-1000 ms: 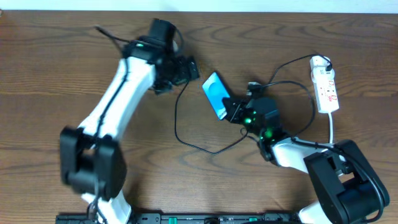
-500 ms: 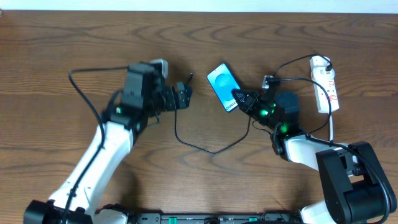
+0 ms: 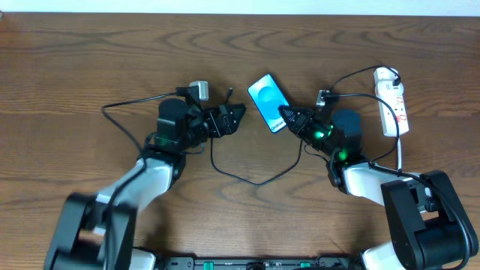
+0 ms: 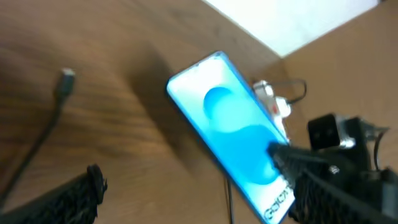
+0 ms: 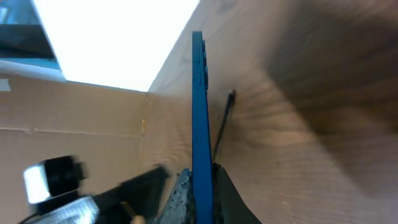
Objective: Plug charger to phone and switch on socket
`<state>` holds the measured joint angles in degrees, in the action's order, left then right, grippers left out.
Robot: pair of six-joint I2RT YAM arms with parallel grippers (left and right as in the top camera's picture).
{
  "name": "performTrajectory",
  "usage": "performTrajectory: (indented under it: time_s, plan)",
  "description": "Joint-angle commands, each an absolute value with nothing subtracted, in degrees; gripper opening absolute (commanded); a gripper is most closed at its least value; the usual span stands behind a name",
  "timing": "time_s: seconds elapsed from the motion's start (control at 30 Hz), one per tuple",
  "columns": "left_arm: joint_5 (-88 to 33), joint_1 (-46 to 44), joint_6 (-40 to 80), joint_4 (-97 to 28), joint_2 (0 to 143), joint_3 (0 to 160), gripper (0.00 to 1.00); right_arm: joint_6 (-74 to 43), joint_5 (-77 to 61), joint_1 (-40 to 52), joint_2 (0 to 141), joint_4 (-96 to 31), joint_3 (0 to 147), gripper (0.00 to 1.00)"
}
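The phone point(image 3: 267, 100) is held slanted above the table's middle, its light blue screen up. My right gripper point(image 3: 287, 117) is shut on its near end; in the right wrist view the phone point(image 5: 198, 106) stands edge-on between the fingers of that gripper point(image 5: 199, 199). My left gripper point(image 3: 235, 118) is open just left of the phone, with nothing in it. The left wrist view shows the phone point(image 4: 224, 115) ahead of the wide-open left gripper point(image 4: 199, 214). The charger point(image 3: 212, 146) loops over the table, its connector point(image 4: 66, 77) lying loose left of the phone. The socket point(image 3: 392, 101) lies at the far right.
A thicker black robot cable point(image 3: 352, 79) arcs between my right arm and the socket. The table's far edge point(image 3: 240, 12) meets a white wall. Both arm bases stand along the front edge. The charger's loop point(image 3: 259, 181) lies between the two arms.
My left arm has swung from the back left down toward the phone, gripper still open. My right gripper turned the phone early on and has since lifted it a little.
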<state>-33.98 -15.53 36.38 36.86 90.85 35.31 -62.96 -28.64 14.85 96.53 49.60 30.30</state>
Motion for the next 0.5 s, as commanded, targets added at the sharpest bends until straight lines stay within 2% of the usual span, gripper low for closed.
performTrajectory:
  time_s: [0.0,0.23,0.47]
  plan:
    - [-40.6,-15.4,43.7,44.8,98.0,35.1,0.98,-63.4,-27.5,14.7,94.9,52.1,31.5,0.01]
    - [-44.6,-15.6,56.6,72.7,111.1,35.1,0.98,-63.4,-24.9,14.0,95.5,53.4,31.5,0.01]
    - [-47.2,-15.6,59.3,79.0,116.7,36.8,0.98,-64.1,-25.2,13.8,98.1,58.2,31.5,0.01]
